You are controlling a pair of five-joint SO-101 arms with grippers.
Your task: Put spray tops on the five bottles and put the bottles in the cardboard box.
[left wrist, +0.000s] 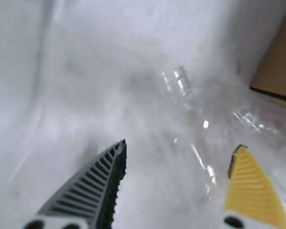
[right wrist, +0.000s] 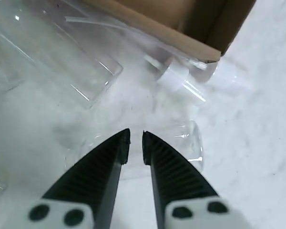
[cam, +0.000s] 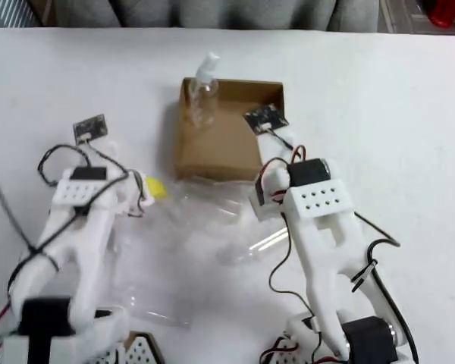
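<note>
1. While the cardboard box (cam: 216, 152) sits upper centre, one sprayer-capped bottle (cam: 202, 95) at its upper-left corner, bare table (cam: 394, 98) spreads right.
2. The left gripper (left wrist: 181, 145) gapes wide, empty, over loose bottles (left wrist: 181, 83); the right gripper (right wrist: 136, 132) is nearly closed, empty.

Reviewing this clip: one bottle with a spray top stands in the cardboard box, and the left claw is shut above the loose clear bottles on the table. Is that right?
Not quite. The left claw is open, not shut: the left wrist view shows a wide gap between its tips, above the clear bottles. The rest holds: one bottle with a spray top stands in the cardboard box.
</note>
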